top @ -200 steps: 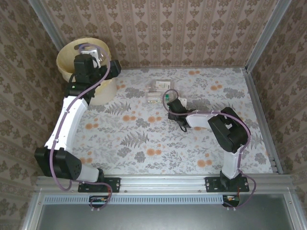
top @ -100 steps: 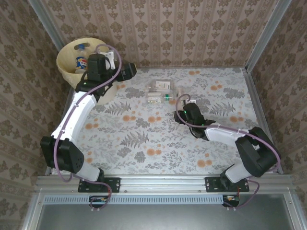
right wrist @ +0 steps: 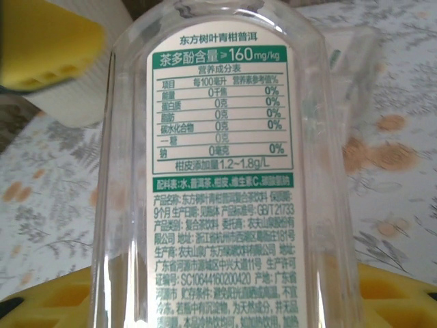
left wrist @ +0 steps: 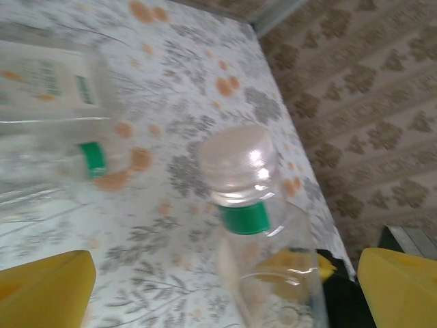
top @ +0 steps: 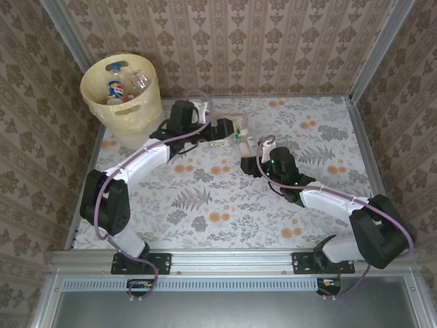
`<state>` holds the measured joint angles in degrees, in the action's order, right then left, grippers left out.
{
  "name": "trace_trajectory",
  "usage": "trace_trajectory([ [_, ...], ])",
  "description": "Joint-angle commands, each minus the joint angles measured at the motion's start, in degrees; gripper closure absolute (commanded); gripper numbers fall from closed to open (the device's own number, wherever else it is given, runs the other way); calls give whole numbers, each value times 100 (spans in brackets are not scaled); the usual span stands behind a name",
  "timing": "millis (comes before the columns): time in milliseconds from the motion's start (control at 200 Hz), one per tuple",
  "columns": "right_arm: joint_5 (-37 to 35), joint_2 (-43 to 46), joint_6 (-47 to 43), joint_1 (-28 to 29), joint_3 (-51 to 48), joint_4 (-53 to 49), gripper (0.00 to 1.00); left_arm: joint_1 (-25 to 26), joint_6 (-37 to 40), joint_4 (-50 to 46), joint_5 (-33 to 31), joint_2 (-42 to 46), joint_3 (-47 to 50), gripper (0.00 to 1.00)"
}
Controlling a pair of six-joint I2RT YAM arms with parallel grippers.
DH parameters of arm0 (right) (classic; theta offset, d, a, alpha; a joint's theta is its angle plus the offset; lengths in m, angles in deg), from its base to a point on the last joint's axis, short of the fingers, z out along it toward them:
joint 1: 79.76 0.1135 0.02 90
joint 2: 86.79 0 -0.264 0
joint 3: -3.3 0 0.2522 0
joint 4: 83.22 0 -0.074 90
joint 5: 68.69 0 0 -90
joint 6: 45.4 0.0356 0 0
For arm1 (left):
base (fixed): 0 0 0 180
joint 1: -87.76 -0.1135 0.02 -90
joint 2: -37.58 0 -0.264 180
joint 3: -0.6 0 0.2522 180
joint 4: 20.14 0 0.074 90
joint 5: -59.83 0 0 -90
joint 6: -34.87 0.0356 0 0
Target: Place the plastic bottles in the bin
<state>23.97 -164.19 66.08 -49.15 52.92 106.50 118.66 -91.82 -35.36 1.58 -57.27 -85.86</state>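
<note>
The bin [top: 130,113] is standing at the far left corner of the floral worktop [top: 205,198], close against the patterned wall, and several plastic bottles [top: 117,87] are lying inside it, one showing a red and blue label. Near the middle of the far side of the worktop the two arms are meeting. The right gripper [top: 249,146] is reaching in from the right, and its jaws are pinching a clear bottle [right wrist: 218,178] whose white and green printed label is facing the right wrist camera, with the yellow pads [right wrist: 61,301] pressing in at either side of the bottle's lower body. Whether this bottle is resting on the worktop or hanging just above it I cannot tell. The left gripper [top: 217,130] is stretching in from the left with its jaws spread wide, its yellow fingers [left wrist: 48,287] standing well apart and touching nothing. In the left wrist view the same bottle [left wrist: 239,184] is pointing its clear cap and green neck ring toward the camera. Just beside it a second bottle [top: 229,124] is lying on its side on the worktop.
</note>
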Motion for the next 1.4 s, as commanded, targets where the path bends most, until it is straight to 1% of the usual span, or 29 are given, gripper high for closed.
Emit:
trace_trajectory([
  [0, 455, -114, 136, 41, -23, 710, 54, 169, -279, 714, 219, -87, 124, 0],
  [95, 552, -187, 214, 72, 26, 937, 53, 268, -393, 677, 219, -296, 16, 0],
  [160, 433, -187, 292, 94, 50, 1138, 53, 351, -507, 668, 218, -442, -55, 0],
  [180, 392, -348, 323, 94, 67, 1182, 53, 372, -535, 680, 226, -474, -67, 0],
  [315, 238, -522, 379, 112, 230, 1395, 53, 542, -605, 633, 104, -601, -56, 0],
  [410, 312, -650, 360, 134, 338, 1539, 52, 567, -738, 900, 301, -657, 13, 0],
  [445, 342, -680, 347, 145, 372, 1573, 52, 565, -793, 1066, 380, -665, 41, 3],
  [590, 474, -741, 368, 156, 336, 1842, 49, 558, -774, 1142, 386, -658, 35, 23],
  [635, 543, -732, 359, 156, 309, 1885, 47, 549, -787, 1134, 369, -667, 37, 29],
  [690, 678, -695, 311, 156, 298, 1822, 41, 525, -796, 1108, 306, -671, 28, 34],
  [785, 876, -586, 217, 158, 318, 1502, 26, 488, -777, 1020, 197, -668, 20, 37],
  [880, 929, -365, 44, 156, 245, 1175, 15, 422, -643, 830, 43, -609, -25, 39],
  [930, 843, -266, -62, 156, 161, 1045, 11, 378, -540, 682, -98, -551, -50, 40],
  [935, 829, -266, -72, 156, 151, 1031, 10, 380, -527, 673, -116, -547, -55, 39],
  [950, 799, -87, -97, 158, 124, 984, 2, 368, -498, 627, -153, -524, -62, 39],
  [965, 757, -7, -118, 156, 97, 944, 0, 345, -466, 594, -189, -503, -67, 39],
  [1135, 212, 753, -379, 147, -196, 449, 0, 157, -61, 113, -583, -269, -216, 40],
  [1270, -580, 1271, -400, 145, -392, 152, 0, -38, 324, -301, -916, -87, -455, 39],
  [1395, -1224, 1484, -390, 124, -502, 0, 0, -218, 708, -793, -1329, 53, -824, 40],
])
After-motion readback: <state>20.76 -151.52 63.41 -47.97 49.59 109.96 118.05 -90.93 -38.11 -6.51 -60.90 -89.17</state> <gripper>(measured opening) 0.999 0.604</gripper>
